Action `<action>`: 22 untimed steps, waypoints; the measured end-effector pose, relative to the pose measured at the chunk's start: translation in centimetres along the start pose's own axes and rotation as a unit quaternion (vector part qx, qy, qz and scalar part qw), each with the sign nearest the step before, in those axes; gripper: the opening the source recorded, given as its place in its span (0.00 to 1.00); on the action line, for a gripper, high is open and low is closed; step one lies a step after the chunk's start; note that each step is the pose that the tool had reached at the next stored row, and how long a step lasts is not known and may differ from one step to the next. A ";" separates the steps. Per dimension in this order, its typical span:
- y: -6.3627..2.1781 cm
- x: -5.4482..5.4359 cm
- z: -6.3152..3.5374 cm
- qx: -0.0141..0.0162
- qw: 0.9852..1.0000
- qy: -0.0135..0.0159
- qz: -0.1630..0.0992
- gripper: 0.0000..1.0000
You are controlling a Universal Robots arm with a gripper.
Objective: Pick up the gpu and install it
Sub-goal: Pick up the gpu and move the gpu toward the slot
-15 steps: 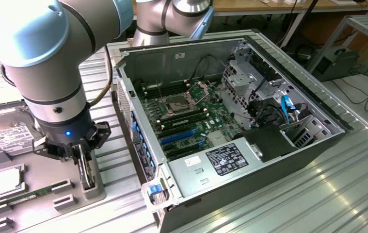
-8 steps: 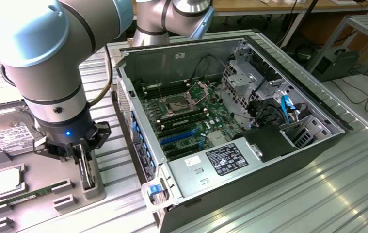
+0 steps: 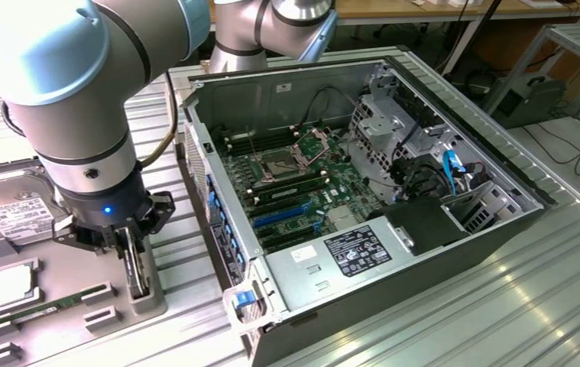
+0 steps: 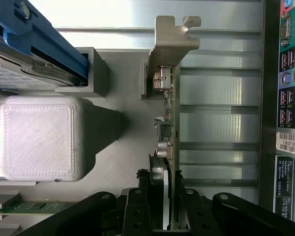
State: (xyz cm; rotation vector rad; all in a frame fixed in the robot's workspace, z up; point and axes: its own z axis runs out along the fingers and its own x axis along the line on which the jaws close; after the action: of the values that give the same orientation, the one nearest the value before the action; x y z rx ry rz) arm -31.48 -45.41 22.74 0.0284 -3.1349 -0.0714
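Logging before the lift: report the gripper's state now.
Gripper: astride the gpu, which stands on edge in its holder; clamped on it.

White barcode sticker [image 4: 290, 144], case back [image 4: 268, 98]: "186F882".

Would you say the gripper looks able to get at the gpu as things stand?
Probably yes: the gripper sits directly over the gpu, standing on edge in its grey holder, nothing between them.
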 end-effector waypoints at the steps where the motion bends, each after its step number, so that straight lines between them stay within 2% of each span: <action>1: 0.00 0.0 0.00 0.000 1.000 0.000 0.000 0.28; 3: 0.00 0.0 -0.05 0.000 1.000 0.000 0.000 0.28; 7: 0.04 0.0 -0.85 0.000 1.000 0.000 0.000 0.28; 10: 0.10 0.0 -2.10 0.000 1.000 0.000 0.000 0.28; 12: 0.11 0.0 -2.46 0.000 1.000 0.000 0.000 0.28; 13: 0.14 0.0 -3.04 0.000 1.000 0.000 0.000 0.28; 22: 0.16 0.0 -3.44 0.000 1.000 0.000 0.000 0.28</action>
State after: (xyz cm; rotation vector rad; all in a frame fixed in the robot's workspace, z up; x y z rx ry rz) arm -31.47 -45.41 26.19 0.0292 -3.1354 -0.0705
